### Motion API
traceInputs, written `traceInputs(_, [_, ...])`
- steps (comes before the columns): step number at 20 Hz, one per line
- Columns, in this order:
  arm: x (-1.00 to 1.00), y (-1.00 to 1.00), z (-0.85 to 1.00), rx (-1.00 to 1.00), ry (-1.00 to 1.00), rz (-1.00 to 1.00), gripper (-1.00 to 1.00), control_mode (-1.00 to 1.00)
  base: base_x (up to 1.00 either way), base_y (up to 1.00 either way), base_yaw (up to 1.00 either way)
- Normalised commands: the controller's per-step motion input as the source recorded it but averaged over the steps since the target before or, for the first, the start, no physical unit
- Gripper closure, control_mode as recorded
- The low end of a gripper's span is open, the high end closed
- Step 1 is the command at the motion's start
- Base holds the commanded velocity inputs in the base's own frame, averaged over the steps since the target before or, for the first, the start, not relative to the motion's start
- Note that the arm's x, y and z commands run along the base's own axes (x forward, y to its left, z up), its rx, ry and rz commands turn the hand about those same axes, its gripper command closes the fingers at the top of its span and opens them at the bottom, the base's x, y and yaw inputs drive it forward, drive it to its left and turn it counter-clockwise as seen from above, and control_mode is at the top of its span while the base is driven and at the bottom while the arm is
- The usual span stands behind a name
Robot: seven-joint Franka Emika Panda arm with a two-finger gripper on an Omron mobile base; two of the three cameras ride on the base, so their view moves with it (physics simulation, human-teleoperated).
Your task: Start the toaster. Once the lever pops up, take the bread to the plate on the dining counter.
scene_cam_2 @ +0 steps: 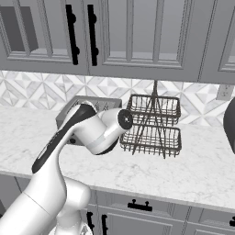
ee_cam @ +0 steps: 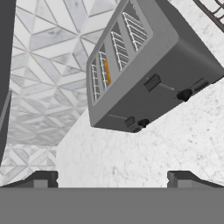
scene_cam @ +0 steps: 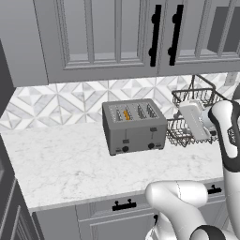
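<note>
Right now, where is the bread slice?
The bread stands edge-on in the toaster, in the second slot from the left in the left base view. The toaster sits on the marble counter, left of the wire rack.

The bread stands in the toaster, left of the wire rack.
</note>
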Motion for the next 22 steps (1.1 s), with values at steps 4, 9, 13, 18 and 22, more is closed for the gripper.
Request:
traceInputs(4, [0.0, 0.0, 0.0, 0.0, 0.0, 0.0, -1.0, -1.0, 0.0, 0.0, 0.0])
traceInputs(9, [0.0, 0.0, 0.0, 0.0, 0.0, 0.0, -1.0, -1.0, 0.0, 0.0, 0.0])
traceInputs(13, [0.0, 0.0, 0.0, 0.0, 0.0, 0.0, -1.0, -1.0, 0.0, 0.0, 0.0])
traceInputs(18, [0.0, 0.0, 0.0, 0.0, 0.0, 0.0, -1.0, -1.0, 0.0, 0.0, 0.0])
traceInputs(22, [0.0, 0.0, 0.0, 0.0, 0.0, 0.0, -1.0, -1.0, 0.0, 0.0, 0.0])
